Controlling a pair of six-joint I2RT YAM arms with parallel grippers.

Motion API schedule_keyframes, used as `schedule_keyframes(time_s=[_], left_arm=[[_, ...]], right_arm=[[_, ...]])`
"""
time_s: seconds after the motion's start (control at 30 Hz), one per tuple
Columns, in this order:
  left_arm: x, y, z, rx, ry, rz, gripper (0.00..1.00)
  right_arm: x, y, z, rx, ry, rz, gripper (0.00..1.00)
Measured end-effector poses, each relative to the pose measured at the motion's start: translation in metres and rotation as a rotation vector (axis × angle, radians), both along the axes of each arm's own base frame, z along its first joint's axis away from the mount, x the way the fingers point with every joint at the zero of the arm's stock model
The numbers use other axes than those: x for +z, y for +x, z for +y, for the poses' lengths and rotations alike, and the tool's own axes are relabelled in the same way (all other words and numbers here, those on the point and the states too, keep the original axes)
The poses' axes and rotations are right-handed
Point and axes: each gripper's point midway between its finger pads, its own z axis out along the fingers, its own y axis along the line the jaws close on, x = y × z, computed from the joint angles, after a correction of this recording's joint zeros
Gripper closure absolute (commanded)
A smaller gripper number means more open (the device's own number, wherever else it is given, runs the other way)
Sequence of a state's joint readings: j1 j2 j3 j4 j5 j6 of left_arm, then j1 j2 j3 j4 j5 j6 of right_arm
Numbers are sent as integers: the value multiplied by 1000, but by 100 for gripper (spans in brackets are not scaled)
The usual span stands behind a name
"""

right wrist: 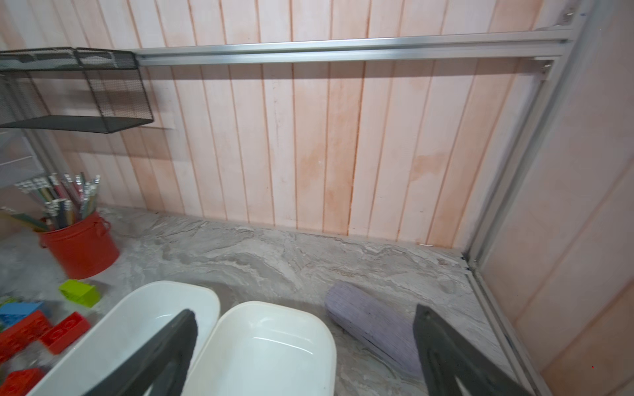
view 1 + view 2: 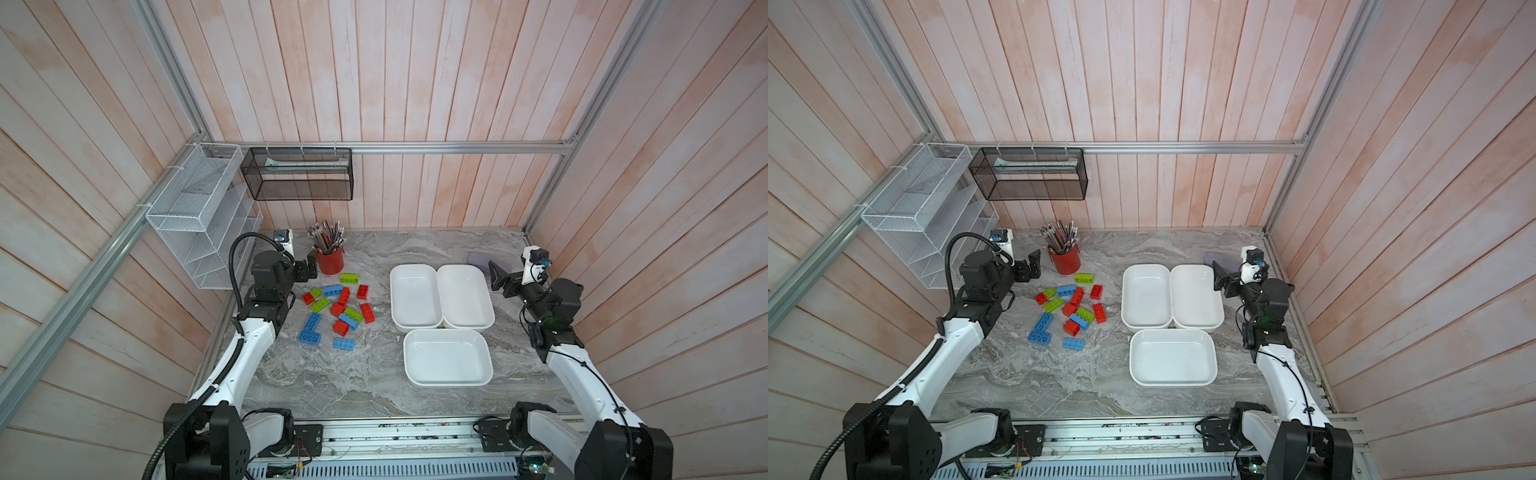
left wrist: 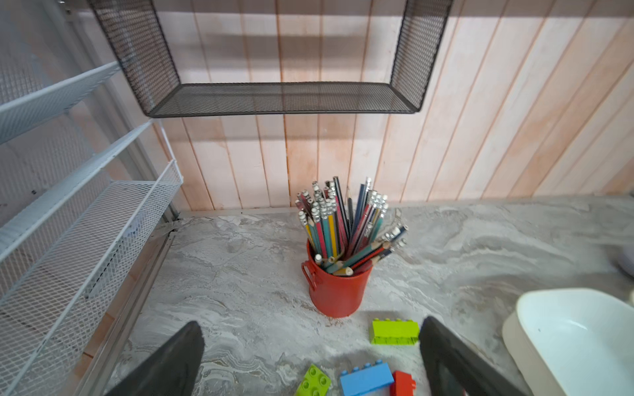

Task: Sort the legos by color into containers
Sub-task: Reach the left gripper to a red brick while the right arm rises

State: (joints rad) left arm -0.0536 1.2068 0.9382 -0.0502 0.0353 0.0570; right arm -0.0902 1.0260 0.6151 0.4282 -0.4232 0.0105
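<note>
**Tool Status: Both Wide Open, Nothing Held**

The left tool (image 2: 306,269) is standing with its jaws spread wide, gripping nothing. It is hovering above the tabletop (image 2: 332,382), just beside the red pencil cup (image 2: 330,262) and at 10 o'clock of the legos (image 2: 337,308).

The right tool (image 2: 498,277) is also standing wide open and holding nothing. It is hanging at 3 o'clock of the rear containers (image 2: 465,295), with a lilac oblong object (image 1: 370,325) lying near it.

The legos are lying in a loose cluster of red, lime green and blue bricks, several touching one another, at 9 o'clock of the containers. In both top views the three white containers are showing bare floors. Two are sitting side by side and touching, and the third is sitting just at their 6 o'clock.
</note>
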Motion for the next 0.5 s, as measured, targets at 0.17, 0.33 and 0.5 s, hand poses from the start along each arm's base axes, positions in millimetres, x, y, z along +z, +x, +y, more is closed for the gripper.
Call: schedule_keyframes(time_s=[0.17,0.33,0.5], left_arm=[[-16,-12,-12,-144,144,196,0],[-69,-15,-9,-276,242,430,0],[-118,-12,10,-351,317,637,1]], right_arm=[[4,-12,34,188,11,83,2],[-11,-24,78,369,6,195,2],[-18,-29,104,478,-15,276,2]])
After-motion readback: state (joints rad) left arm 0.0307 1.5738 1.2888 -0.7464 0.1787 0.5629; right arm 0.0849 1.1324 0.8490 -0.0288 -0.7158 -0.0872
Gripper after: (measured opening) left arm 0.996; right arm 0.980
